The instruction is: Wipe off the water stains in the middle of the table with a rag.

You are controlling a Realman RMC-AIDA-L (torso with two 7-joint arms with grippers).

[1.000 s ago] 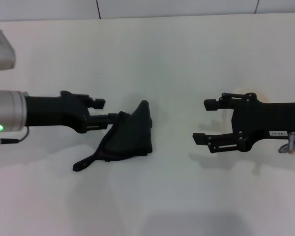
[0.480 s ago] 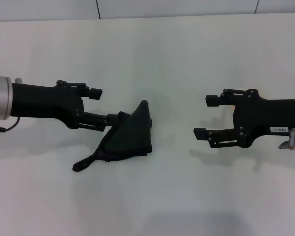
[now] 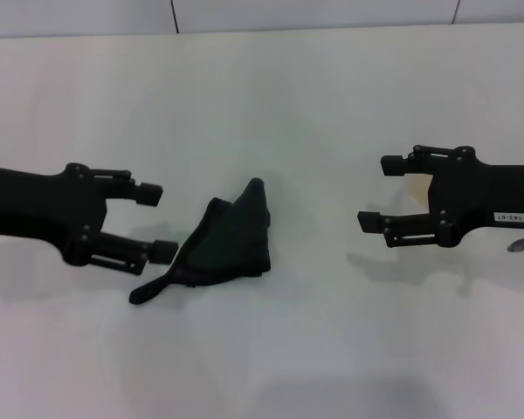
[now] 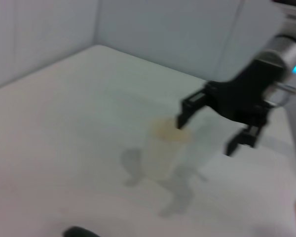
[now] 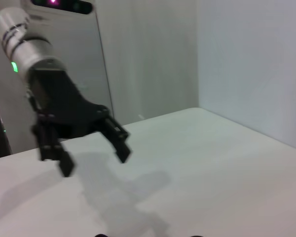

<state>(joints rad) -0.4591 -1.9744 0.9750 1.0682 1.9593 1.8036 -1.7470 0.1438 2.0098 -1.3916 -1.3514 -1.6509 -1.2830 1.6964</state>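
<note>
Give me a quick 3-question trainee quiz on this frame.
1. True or false: the left end effector grips the rag.
2. Which item lies between the two end effectors on the table? A) a sponge B) the rag C) a bottle
3. Fill in: the right end effector hangs with its fingers ____.

Key: 1. False; it is open, beside the rag. 2. B. 3. open.
</note>
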